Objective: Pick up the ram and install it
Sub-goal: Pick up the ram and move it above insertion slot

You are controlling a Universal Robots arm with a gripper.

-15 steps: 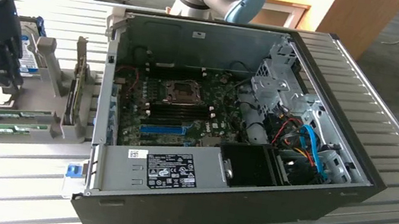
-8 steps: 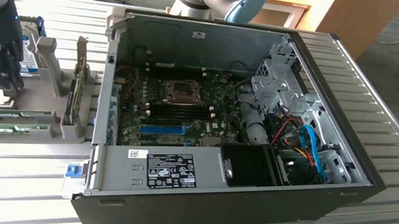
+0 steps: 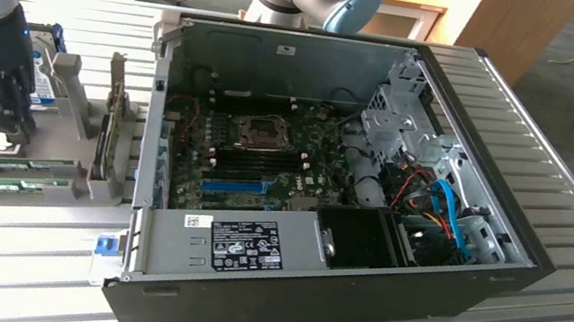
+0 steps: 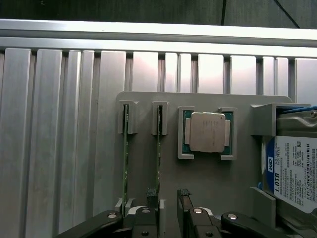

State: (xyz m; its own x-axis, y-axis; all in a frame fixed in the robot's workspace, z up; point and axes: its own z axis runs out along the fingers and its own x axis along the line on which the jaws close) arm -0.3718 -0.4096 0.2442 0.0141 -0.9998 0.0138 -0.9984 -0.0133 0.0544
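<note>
Approach to the pick-up, by the look of it, with nothing lifted and nothing installed yet. Standing on edge in a slot of the gray holder (image 4: 143,101), in the gap between the fingers: the ram (image 4: 158,148), ungripped. Much closer to one finger (image 4: 151,194) than to the other. With the claw (image 4: 167,198) spread apart and empty, poised over one end of the stick.

Just outside that nearer finger, parallel in its own slot: a second green memory stick (image 4: 126,158). Beyond the farther finger, cradled between two brackets of the same holder: a processor chip (image 4: 208,131). Beyond that again, a hard drive (image 4: 294,168) with a blue label. All of it resting on the slatted metal counter (image 4: 49,124).

Well apart from the claw, across the counter: an open computer case (image 3: 299,301) with its motherboard (image 3: 265,153) exposed.

Judging from this, calls for centring the gap over the ram so both pads meet its flat faces squarely, keeping the outer finger clear of the neighbouring stick, and gripping firmly enough to draw it straight out of its slot.
</note>
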